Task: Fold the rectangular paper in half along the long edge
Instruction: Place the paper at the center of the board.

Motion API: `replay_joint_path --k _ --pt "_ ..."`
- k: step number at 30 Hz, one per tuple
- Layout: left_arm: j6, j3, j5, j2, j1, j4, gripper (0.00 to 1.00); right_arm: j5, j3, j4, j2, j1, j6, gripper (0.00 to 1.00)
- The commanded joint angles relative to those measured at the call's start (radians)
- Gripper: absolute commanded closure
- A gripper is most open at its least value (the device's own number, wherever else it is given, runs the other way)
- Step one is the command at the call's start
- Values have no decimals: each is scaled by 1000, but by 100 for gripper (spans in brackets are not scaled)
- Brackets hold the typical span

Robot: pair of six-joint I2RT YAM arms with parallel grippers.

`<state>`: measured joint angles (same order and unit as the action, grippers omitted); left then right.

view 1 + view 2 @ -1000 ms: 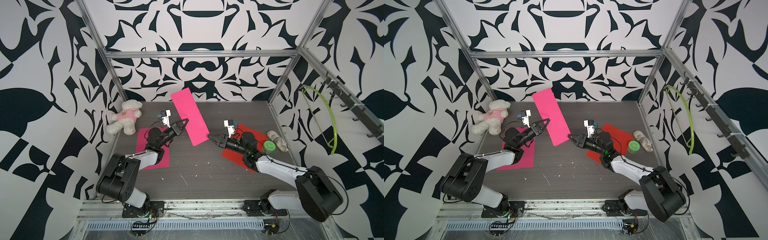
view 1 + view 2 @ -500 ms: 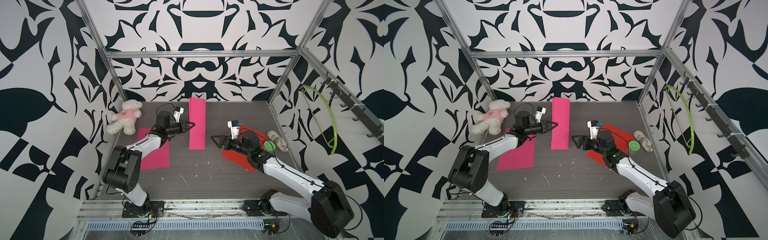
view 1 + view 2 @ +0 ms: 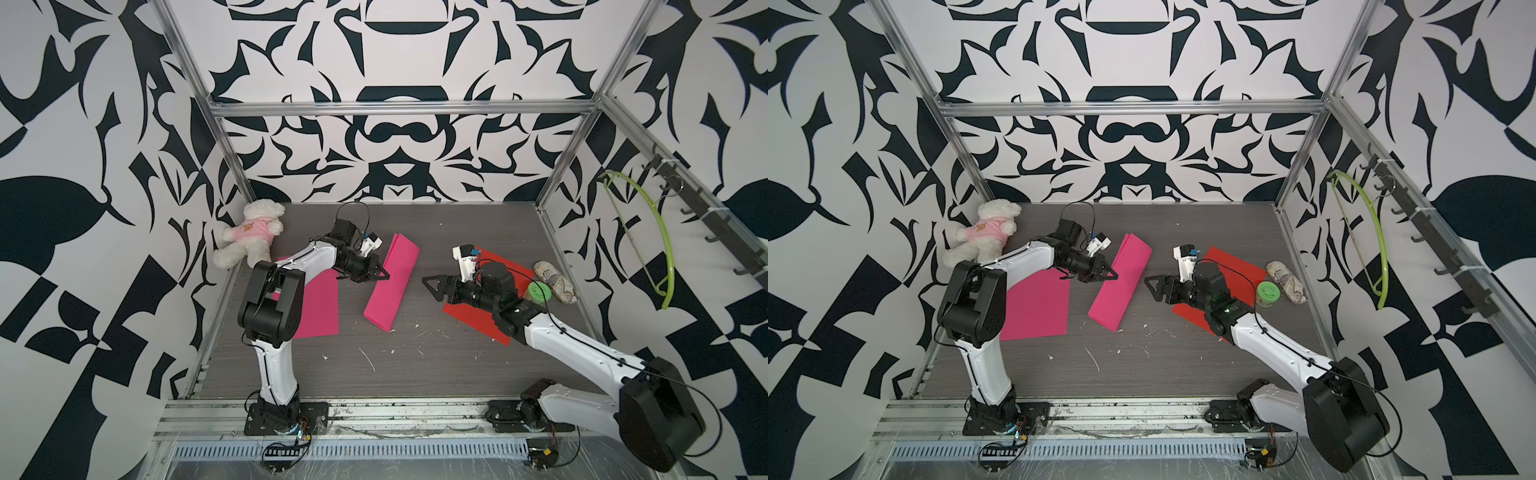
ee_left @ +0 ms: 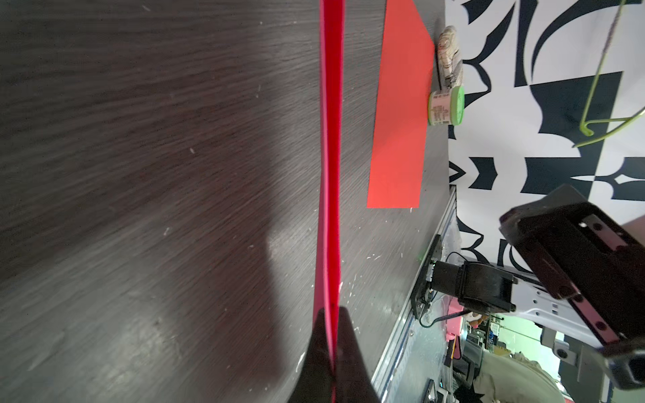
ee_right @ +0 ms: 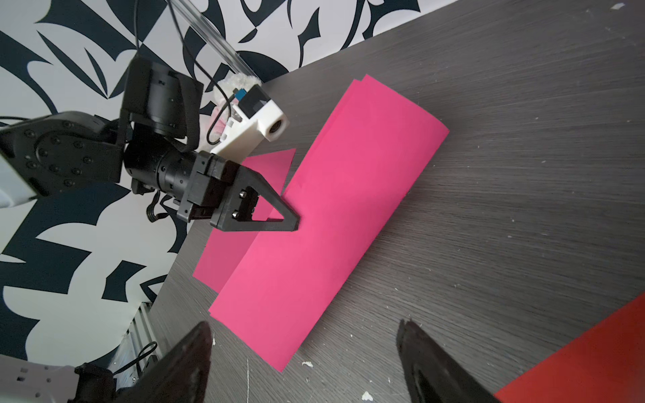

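Note:
The folded pink paper (image 3: 390, 286) (image 3: 1121, 282) is held slanted above mid-table, its two layers slightly offset at the far end. My left gripper (image 3: 384, 275) (image 3: 1113, 274) is shut on the middle of its left long edge. The left wrist view shows the paper (image 4: 330, 174) edge-on, running away from the shut left gripper (image 4: 333, 314). In the right wrist view the paper (image 5: 331, 216) is broad side up with the left gripper (image 5: 293, 223) pinching it. My right gripper (image 3: 428, 286) (image 3: 1150, 286) (image 5: 303, 349) stands open to the paper's right, apart from it and holding nothing.
A second pink sheet (image 3: 318, 307) lies flat under the left arm. A red sheet (image 3: 478, 316) lies under the right arm, with a green-lidded jar (image 3: 540, 291) and a stone-like lump (image 3: 555, 278) beside it. A teddy bear (image 3: 249, 241) sits back left. A green hanger (image 3: 660, 249) hangs on the right wall.
The left gripper has turned the folded paper from slanting one way, through upright, to slanting the other way. The right gripper has opened wide and drawn back to the right.

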<state>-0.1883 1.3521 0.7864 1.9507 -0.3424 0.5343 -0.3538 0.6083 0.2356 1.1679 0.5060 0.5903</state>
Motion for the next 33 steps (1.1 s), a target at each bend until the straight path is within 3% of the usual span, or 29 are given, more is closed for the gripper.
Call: replay_joint_path --k 1,3,7,12,17,21,27,33 --pt "67 44 -78 59 -1 148 99 8 27 17 -2 6 -18 14" --pt "55 63 -125 81 -4 153 84 15 28 8 0 5 -25 14" --pt "40 95 -292 105 -25 169 78 14 26 22 27 5 -15 15" --pt "3 65 -394 73 -49 128 53 4 43 42 94 11 -16 15" --pt "-68 -28 -518 -41 -60 49 2 24 116 17 194 20 -53 21" --pt "-170 -173 -653 -200 -87 -47 1 50 224 -11 328 38 -67 28" --pt "-413 -441 -784 -468 -165 -207 1 96 458 -68 581 84 -68 52" --pt "-571 -597 -935 -648 -293 -232 1 162 736 -193 843 114 -49 62"
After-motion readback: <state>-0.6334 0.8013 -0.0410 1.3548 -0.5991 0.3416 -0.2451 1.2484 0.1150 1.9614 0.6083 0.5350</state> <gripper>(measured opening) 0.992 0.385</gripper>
